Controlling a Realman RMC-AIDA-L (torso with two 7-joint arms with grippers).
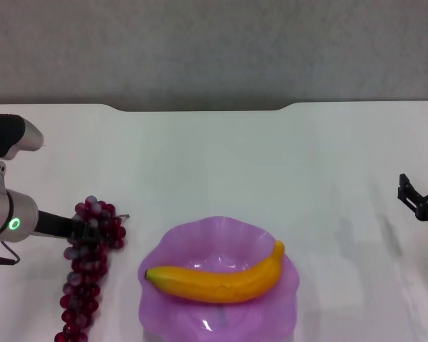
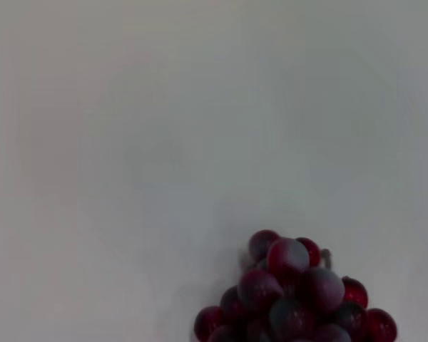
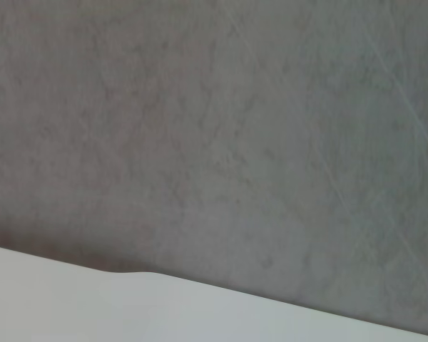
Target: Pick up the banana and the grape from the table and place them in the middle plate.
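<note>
The banana (image 1: pixel 221 279) lies in the plate (image 1: pixel 164 303) at the bench's (image 1: pixel 221 164) near edge. The grape (image 1: pixel 85 274) lies left of the plate, towards the near left corner.

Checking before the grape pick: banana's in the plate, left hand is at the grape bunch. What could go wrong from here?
1. The left hand sits at the far end of the long grape bunch; gripped there, the rest may dangle and swing.
2. The banana already spans most of the purple plate, so the bunch may land on it or drape over the scalloped rim.
3. A dangling bunch carried low could catch that rim.
</note>
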